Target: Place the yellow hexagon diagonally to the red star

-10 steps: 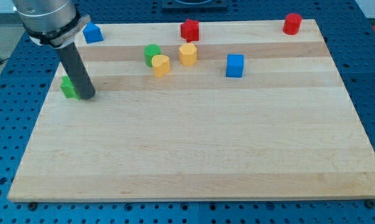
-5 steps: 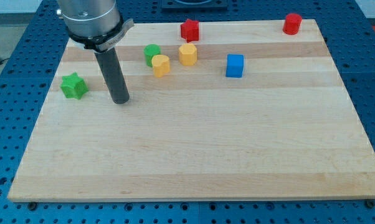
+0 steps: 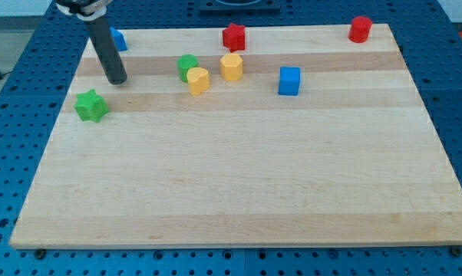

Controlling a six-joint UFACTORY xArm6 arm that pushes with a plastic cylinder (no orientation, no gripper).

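The yellow hexagon [image 3: 231, 67] sits near the view's top centre, just below the red star [image 3: 233, 36] at the board's top edge. My tip [image 3: 117, 80] is far to their left, above the green star [image 3: 90, 105] and left of the green block [image 3: 187, 67]. A second yellow block [image 3: 198, 80] lies just left and below the hexagon.
A blue cube [image 3: 289, 80] lies right of the hexagon. A red cylinder [image 3: 359, 28] stands at the top right corner. A blue block [image 3: 117, 39] sits at the top left, partly behind the rod. The wooden board [image 3: 239, 192] rests on a blue perforated table.
My tip went right past the green star, then swung back up and left towards the blue block at the top left. No block has moved.
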